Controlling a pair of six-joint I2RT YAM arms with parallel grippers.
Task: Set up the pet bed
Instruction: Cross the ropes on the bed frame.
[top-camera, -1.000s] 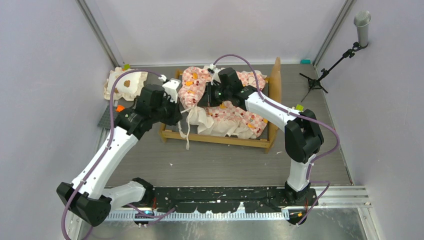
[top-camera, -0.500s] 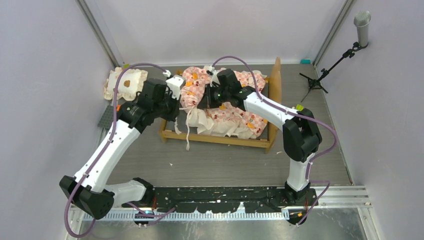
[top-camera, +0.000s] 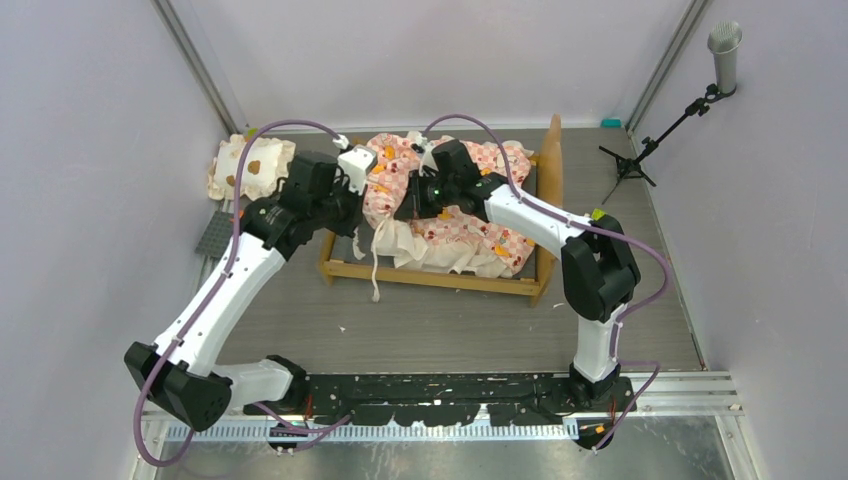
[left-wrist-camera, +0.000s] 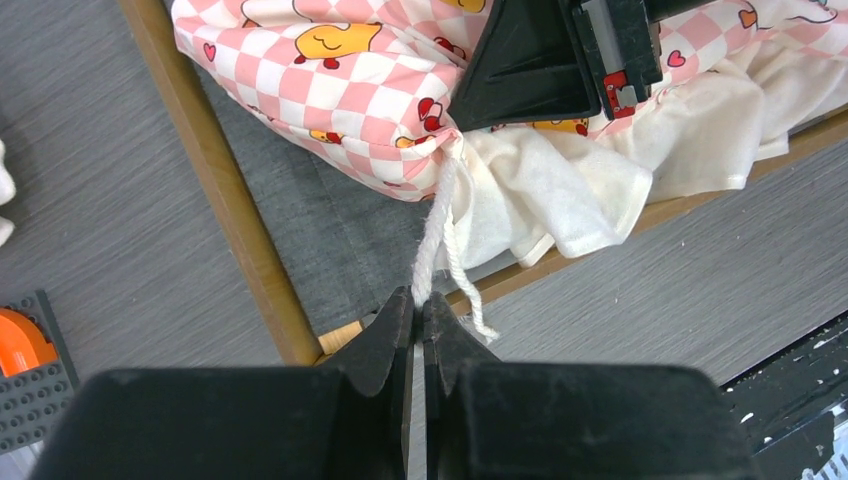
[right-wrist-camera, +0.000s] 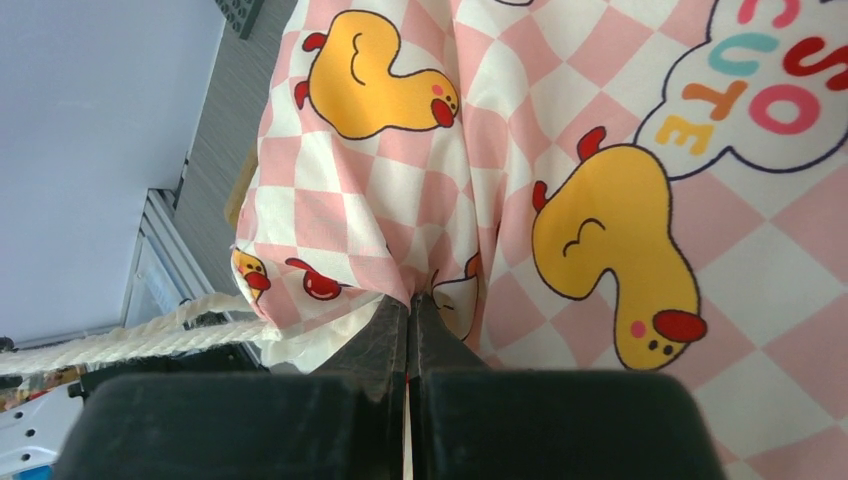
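The pet bed's light-wood frame (top-camera: 440, 278) stands mid-table with its headboard (top-camera: 552, 160) at the right end. The pink checkered, cream-ruffled mattress (top-camera: 480, 235) lies crumpled inside it. My left gripper (left-wrist-camera: 420, 300) is shut on a white cord (left-wrist-camera: 440, 215) that runs from the mattress's bunched corner (left-wrist-camera: 350, 90); it hovers over the frame's left rail (left-wrist-camera: 230, 220). My right gripper (right-wrist-camera: 410, 300) is shut on a pinch of the mattress fabric (right-wrist-camera: 600, 200) near that same corner. From above, the two grippers are close together at the bed's left end, left (top-camera: 362, 208) and right (top-camera: 408, 195).
A small cream pillow with brown spots (top-camera: 250, 165) lies at the back left. A grey studded plate with an orange piece (top-camera: 215, 235) sits near the left wall. A microphone stand (top-camera: 690, 100) is at the back right. Walls close in on three sides.
The left arm has moved toward the back, holding the cord. The right gripper has stayed nearly still with the mattress corner.
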